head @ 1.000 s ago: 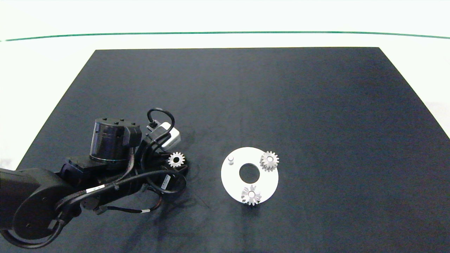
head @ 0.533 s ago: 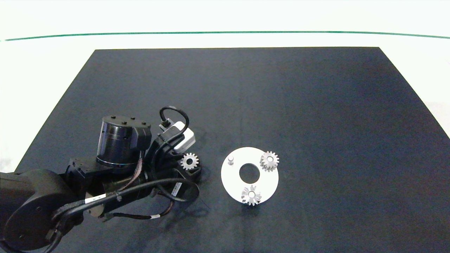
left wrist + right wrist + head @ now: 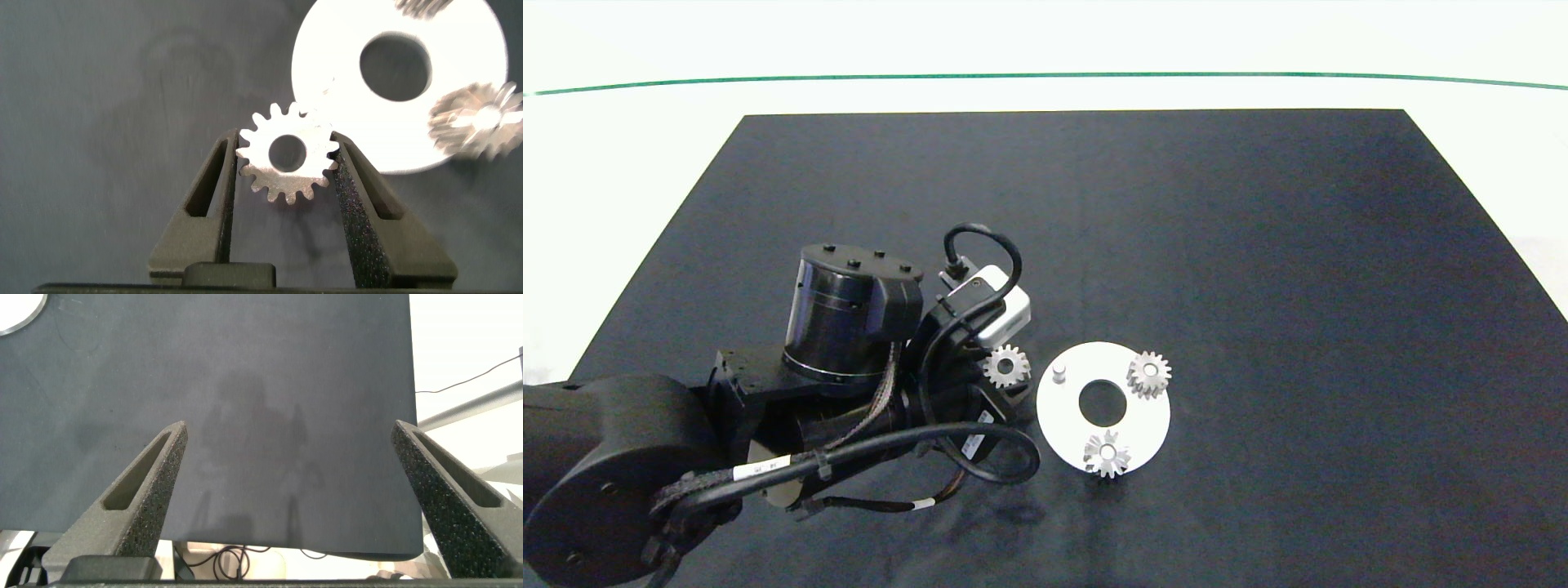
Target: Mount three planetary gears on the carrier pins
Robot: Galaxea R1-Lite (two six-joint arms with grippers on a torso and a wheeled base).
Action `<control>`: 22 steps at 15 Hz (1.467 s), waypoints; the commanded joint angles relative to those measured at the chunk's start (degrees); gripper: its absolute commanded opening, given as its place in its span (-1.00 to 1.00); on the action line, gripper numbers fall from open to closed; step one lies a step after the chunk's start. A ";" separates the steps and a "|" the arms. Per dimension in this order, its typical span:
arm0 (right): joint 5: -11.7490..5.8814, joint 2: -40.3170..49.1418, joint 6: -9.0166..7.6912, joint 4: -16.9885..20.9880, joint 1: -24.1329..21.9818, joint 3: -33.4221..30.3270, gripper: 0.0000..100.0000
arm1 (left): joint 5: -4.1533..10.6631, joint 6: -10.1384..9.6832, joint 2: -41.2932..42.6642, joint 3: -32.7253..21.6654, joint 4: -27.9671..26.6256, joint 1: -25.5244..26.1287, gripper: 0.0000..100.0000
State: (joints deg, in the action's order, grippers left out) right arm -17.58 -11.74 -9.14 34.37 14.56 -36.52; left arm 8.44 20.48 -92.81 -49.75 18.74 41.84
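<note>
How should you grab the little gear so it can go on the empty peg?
By its toothed rim, from two opposite sides, as the left gripper holds the planetary gear now. Its fingers press the teeth and leave the round centre hole uncovered. That hole probably has to slide down over the bare carrier pin on the white disc, so nothing should block it.
</note>
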 commanded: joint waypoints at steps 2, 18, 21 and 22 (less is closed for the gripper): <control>-0.09 0.05 -0.09 0.18 0.03 -0.13 1.00 | 0.70 -0.70 -2.20 -3.07 -0.37 2.37 -0.92; -0.09 0.05 -0.09 0.18 0.12 -0.30 1.00 | 0.79 -1.58 -8.62 -7.99 -0.19 4.57 -0.92; -0.18 0.05 -0.09 0.18 0.12 -0.30 1.00 | 0.79 -1.58 -9.06 -8.61 -0.28 4.48 -0.92; -0.18 0.05 -0.09 0.18 0.12 -0.30 1.00 | 0.79 -1.58 -9.06 -8.70 -0.19 4.48 -0.92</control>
State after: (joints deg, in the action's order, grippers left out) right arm -17.64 -11.68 -9.17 34.37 14.67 -36.82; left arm 9.17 18.79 -101.71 -58.37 18.41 46.32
